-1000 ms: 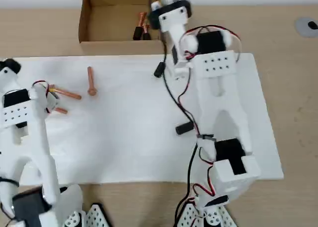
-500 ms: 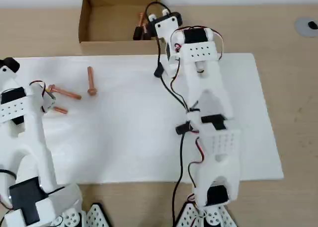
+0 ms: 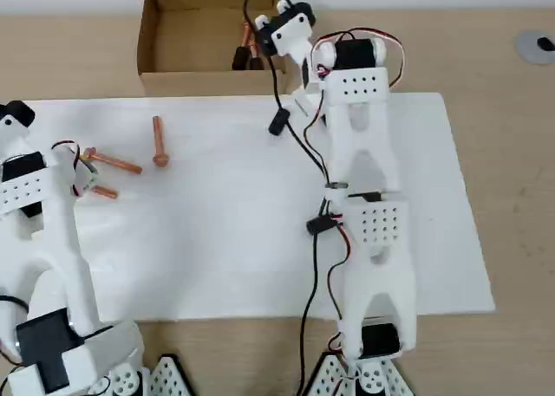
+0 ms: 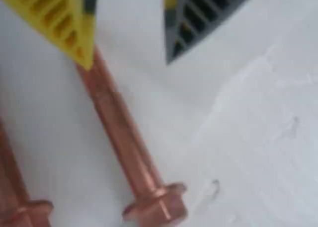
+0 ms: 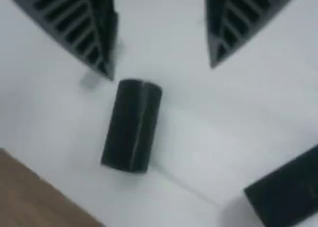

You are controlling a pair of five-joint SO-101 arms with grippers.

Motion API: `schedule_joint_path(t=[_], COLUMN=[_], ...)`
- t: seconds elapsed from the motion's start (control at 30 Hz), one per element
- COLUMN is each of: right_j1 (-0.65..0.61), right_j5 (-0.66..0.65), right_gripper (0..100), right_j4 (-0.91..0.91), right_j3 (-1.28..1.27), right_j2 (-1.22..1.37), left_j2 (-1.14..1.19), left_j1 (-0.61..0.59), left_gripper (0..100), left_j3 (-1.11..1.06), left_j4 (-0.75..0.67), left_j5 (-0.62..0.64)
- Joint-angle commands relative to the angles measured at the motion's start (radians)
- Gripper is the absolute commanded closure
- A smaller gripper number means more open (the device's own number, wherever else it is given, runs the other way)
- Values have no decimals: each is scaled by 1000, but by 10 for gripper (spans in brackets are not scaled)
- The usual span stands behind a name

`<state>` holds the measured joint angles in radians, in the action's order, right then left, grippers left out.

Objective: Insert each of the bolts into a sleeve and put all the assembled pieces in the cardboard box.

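My left gripper (image 4: 129,60) is open low over the white mat, its yellow fingertip (image 4: 74,33) at the shank end of a copper bolt (image 4: 129,152). A second bolt (image 4: 15,207) lies beside it. From above, two bolts (image 3: 113,162) (image 3: 104,191) lie by the left arm and a third (image 3: 159,140) lies farther in. My right gripper (image 5: 160,68) is open just above a black sleeve (image 5: 131,125), which lies at the mat's far edge (image 3: 277,121). Another sleeve (image 3: 321,224) lies mid-mat beside the right arm (image 3: 360,93). The cardboard box (image 3: 152,41) holds assembled pieces (image 3: 247,49).
The white mat (image 3: 217,240) covers the wooden table (image 3: 512,153). The box stands just beyond the mat's far edge. Black and red cables trail along the right arm over the mat. A round grey thing (image 3: 533,45) sits at the table's far right.
The right arm has stayed stretched toward the mat's far edge by the box. The left arm has shifted slightly toward the left edge.
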<state>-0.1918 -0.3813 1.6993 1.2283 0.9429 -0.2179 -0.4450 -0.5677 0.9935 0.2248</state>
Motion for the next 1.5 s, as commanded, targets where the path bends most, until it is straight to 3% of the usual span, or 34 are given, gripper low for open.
schedule_joint_path(t=[0.0,0.43,1.0,1.47], right_j1=[25,122,42,30], right_j5=[-17,-14,-52,26], right_gripper=[836,836,836,835], right_j4=[-12,-83,-110,-212], right_j3=[53,58,148,122], right_j2=[25,150,151,263], left_j2=[-4,-4,-4,-2], left_j1=[-8,-6,-6,-6], left_gripper=[888,888,888,888], left_j3=[38,-21,-26,-26], left_j4=[-11,-84,-95,-95], left_j5=[-11,-12,-12,-12])
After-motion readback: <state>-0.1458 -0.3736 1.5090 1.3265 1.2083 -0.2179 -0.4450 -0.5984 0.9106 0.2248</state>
